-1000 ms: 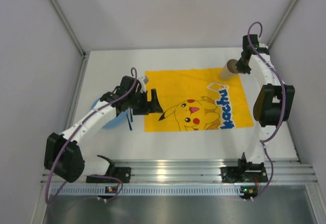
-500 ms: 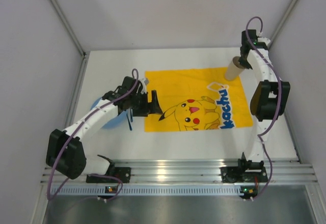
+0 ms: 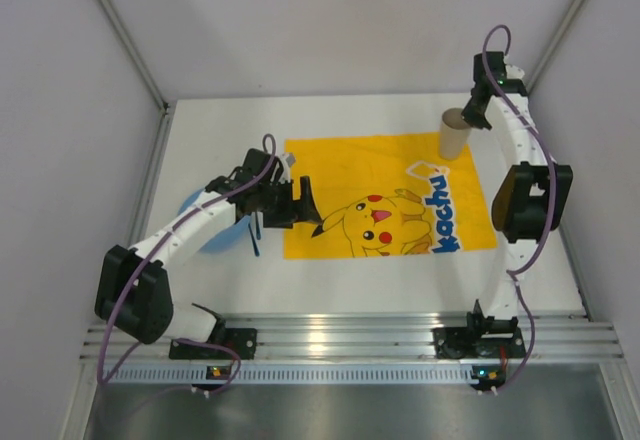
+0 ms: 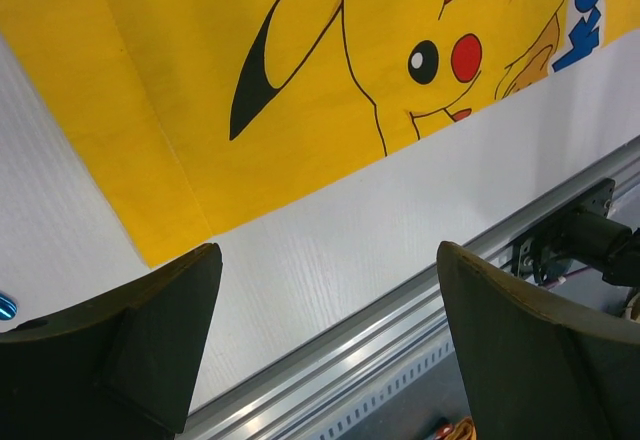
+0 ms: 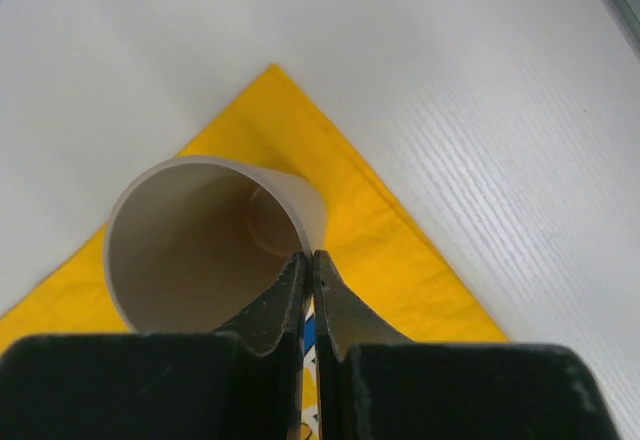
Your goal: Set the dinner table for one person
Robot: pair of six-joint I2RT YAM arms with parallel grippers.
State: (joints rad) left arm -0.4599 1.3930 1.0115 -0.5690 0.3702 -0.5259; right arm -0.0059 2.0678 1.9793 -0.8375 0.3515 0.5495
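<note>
White matte rectangular desk (image 3: 400, 280) has the yellow Pikachu-print cloth mat (image 3: 385, 195) laid flat. Right tool (image 5: 310, 260) pinches the rim of the beige paper cup (image 3: 457, 132) at the mat's far-right corner. Left tool (image 4: 328, 255) wide, empty. Light-blue round plate (image 3: 214, 240) and dark-blue utensil (image 3: 253, 237) sit left of the mat, likely still to place.

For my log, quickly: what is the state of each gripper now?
Left gripper: open, holding nothing.
Right gripper: closed on the cup rim.
</note>
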